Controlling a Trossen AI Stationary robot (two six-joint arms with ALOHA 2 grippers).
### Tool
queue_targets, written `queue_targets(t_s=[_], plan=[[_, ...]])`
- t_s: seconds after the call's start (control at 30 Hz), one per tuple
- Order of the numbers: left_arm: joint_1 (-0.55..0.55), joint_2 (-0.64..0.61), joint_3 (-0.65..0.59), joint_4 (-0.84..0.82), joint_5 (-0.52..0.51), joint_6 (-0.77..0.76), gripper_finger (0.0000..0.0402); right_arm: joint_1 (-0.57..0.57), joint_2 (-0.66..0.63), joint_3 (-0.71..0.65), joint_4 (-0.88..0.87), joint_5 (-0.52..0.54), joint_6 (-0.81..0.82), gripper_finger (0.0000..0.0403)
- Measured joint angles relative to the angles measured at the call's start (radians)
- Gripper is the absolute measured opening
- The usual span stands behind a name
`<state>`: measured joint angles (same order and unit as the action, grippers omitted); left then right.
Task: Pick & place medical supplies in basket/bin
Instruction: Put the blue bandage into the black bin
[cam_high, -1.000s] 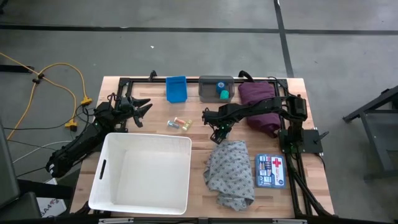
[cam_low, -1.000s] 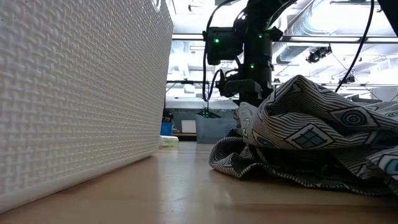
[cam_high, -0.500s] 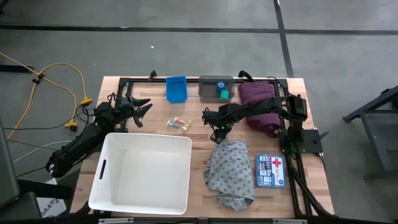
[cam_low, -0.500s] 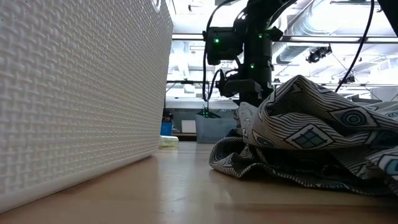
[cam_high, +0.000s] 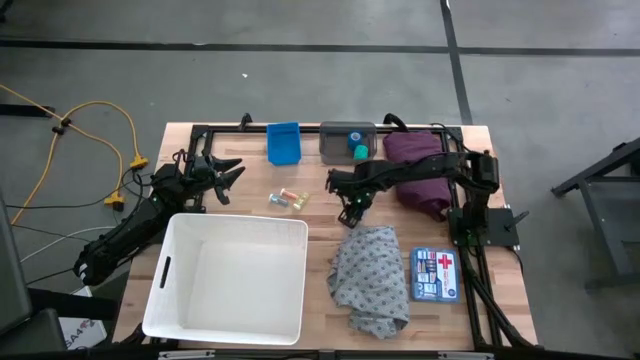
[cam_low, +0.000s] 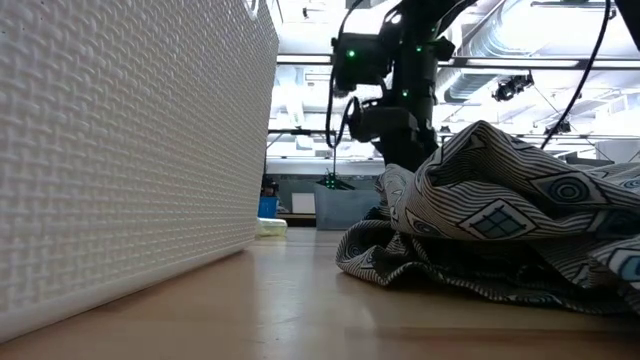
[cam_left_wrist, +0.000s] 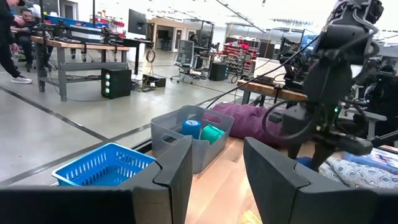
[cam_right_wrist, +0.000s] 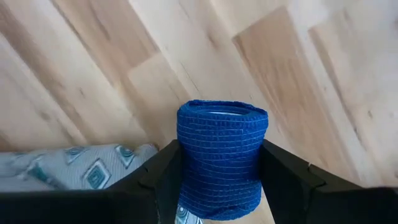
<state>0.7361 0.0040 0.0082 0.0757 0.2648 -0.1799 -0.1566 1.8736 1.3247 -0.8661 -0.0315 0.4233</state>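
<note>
Matt wood table (cam_high: 320, 215); woven-textured white plastic basket (cam_high: 170, 310); crinkled fabric blue tape roll (cam_right_wrist: 221, 158); patterned cloth (cam_high: 372, 275).

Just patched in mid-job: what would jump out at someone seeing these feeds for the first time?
First, the big white basket filling the table's near left, with nothing visible inside. Next, the right pincer shut on a blue tape roll, held above the wood just beyond the grey patterned cloth. The left pincer waits open by the basket's far left corner.
</note>
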Motion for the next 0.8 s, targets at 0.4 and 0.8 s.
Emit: queue_targets(t_s=[0.4, 0.8], plan=[[0.000, 0.000, 0.000, 0.000, 0.000, 0.000, 0.0136, -0.114, -0.174, 0.001, 0.147, 0.005, -0.168, 0.0178], [0.000, 0.000, 0.000, 0.000, 0.000, 0.000, 0.0136, -0.209, -0.258, 0.001, 0.283, 0.003, -0.212, 0.0178]])
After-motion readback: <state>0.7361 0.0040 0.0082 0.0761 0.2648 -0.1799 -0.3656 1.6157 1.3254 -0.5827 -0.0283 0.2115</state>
